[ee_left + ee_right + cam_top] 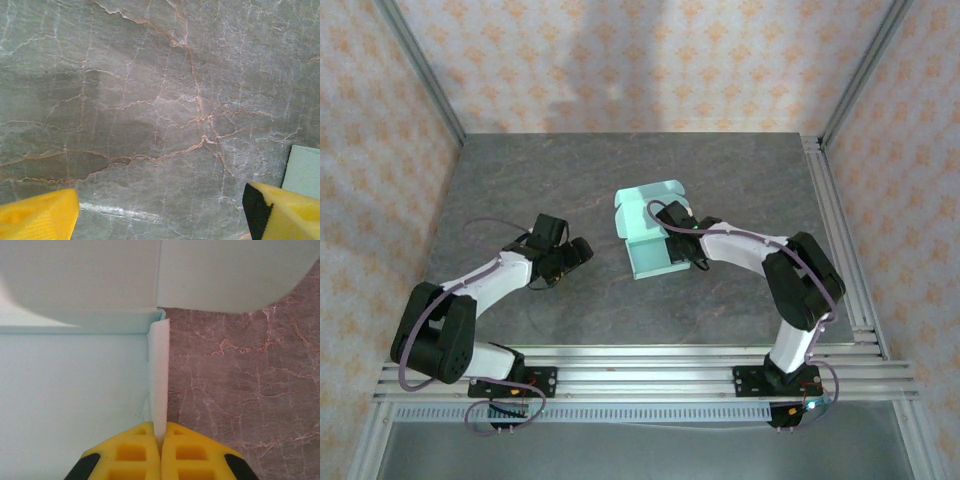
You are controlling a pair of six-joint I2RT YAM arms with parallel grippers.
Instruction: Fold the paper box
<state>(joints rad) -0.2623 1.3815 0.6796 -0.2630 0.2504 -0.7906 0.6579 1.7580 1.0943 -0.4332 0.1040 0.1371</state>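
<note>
Box (648, 238) sat mid-table (520, 190), partly folded, with its rounded flap (655, 192) open on the far side. Right gripper (161, 434) was pressed together on the thin upright side wall (159, 370) at the box's right edge, with only a short bite of card between the pads. Left gripper (582, 250) was spread wide over bare stone to the left of the box, not touching it.

Risks:
- Nothing pinned the box down, so a pull on that wall would likely drag the whole thing instead of folding it.
- Thin card: a twist could crease or tear it.
- Small bite could slip out.
</note>
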